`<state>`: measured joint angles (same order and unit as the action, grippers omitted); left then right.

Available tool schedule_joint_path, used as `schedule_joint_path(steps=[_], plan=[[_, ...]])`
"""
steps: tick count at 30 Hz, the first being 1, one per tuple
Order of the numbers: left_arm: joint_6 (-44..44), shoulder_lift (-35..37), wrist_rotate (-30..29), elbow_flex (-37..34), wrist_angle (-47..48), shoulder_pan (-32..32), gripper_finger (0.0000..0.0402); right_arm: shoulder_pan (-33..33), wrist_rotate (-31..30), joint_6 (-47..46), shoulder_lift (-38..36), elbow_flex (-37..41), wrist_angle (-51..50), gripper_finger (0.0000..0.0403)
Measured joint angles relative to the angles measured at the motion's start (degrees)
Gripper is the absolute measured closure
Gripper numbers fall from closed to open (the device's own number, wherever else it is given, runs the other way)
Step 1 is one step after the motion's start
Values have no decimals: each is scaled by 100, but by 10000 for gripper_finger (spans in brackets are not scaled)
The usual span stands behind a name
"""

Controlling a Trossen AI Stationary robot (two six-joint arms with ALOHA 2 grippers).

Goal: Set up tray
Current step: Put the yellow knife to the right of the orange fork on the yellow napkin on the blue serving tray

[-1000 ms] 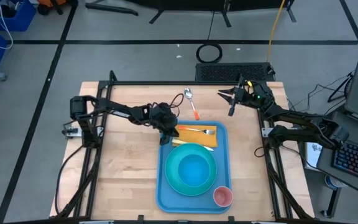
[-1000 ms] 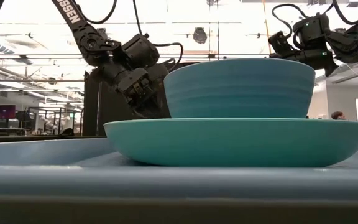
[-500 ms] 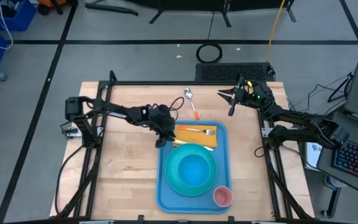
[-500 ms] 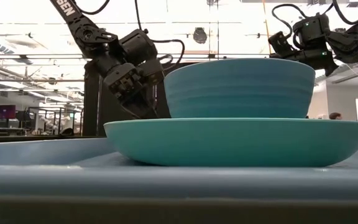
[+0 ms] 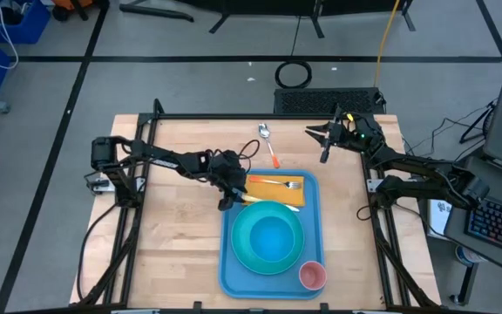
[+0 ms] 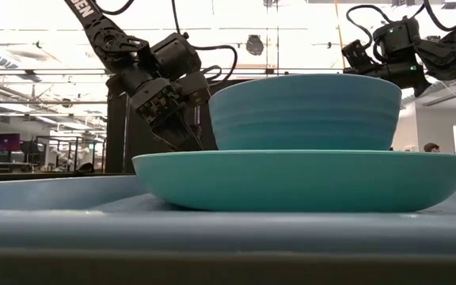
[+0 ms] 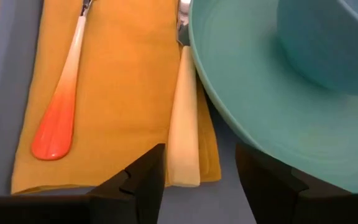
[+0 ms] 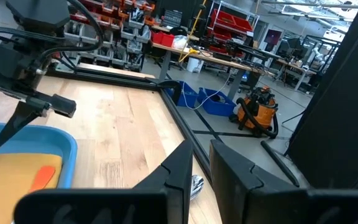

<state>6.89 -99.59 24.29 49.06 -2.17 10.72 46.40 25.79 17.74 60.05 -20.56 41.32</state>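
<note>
Overhead, tray [image 5: 231, 262] lies mid-counter; left claw [image 5: 225, 199] hovers at its far-left corner, right claw [image 5: 323, 150] waits over the far-right corner of the counter [image 5: 172, 227], narrowly parted, empty. Wrist view: left claw [image 7: 199, 177] is released above a pale-handled utensil [image 7: 184, 121] on the napkin [image 7: 123, 87]. Cutlery placement seems underway; next, probably gripping the pale-handled utensil on the napkin.

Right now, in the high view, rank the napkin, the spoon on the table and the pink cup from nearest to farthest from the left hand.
From the left hand:
1. Napkin, just beside it at the tray's far end.
2. Spoon, on bare table beyond the tray.
3. Pink cup, at the tray's near right corner.
</note>
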Motion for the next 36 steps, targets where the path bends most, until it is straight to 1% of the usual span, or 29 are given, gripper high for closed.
schedule_joint_path(steps=[3, 10, 16, 19, 25, 29, 32, 36], plan=[[102, -15, -19, 0, -18, 0, 204, -1, 1, -34, 0, 0, 2, 358], [306, -306, -37, 2, -94, 0, 204, -1, 2, -36, 0, 1, 4, 358], [311, -310, -36, 0, -133, 0, 206, -1, 2, -38, 0, 2, 9, 358], [337, -310, -39, 0, -155, 0, 221, -1, 3, -38, 0, 2, 20, 358], [344, -323, -37, 0, -217, 13, 271, -1, 1, -38, 0, 2, 16, 358], [364, -330, -37, 0, -243, 13, 295, -1, 3, -38, 0, 2, 13, 358], [380, -330, -37, 0, -243, 13, 307, -1, 1, -38, 0, 2, 11, 358], [399, -330, -40, 0, -243, 13, 307, -1, 3, -38, 0, 2, 9, 358]])
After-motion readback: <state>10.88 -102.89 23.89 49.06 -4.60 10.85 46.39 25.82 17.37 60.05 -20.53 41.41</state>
